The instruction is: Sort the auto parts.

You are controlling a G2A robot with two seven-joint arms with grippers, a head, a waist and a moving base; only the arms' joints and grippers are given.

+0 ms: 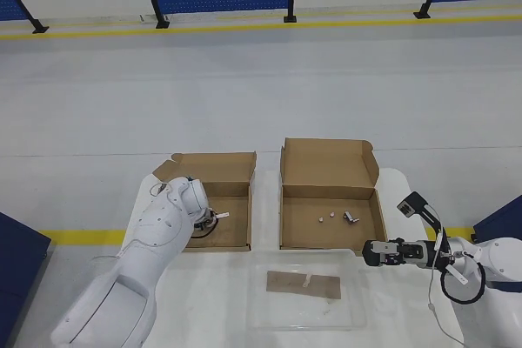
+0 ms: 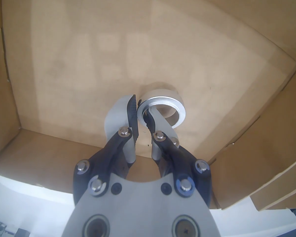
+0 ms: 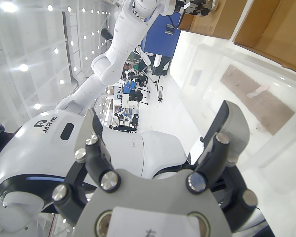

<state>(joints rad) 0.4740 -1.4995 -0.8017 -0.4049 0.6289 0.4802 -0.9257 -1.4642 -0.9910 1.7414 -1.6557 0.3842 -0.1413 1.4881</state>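
My left gripper (image 2: 141, 114) is low inside the left cardboard box (image 2: 108, 50), shut on a silver metal ring (image 2: 160, 99): one finger is inside the ring and the other is outside its wall. From above, this gripper (image 1: 207, 219) is over the near left part of that box (image 1: 235, 200). The right box (image 1: 304, 230) holds three small metal parts (image 1: 332, 213). My right gripper (image 3: 160, 122) stands open with nothing between its fingers, at the right end of a clear plastic tray (image 3: 207, 57). From above, it (image 1: 368, 252) is beside the right box's near corner.
The clear tray (image 1: 270, 309) lies at the table's front with a brown cardboard piece (image 1: 304, 284) in it. Both boxes have their lids folded back at the far side. A blue panel (image 1: 513, 217) stands at the right table edge.
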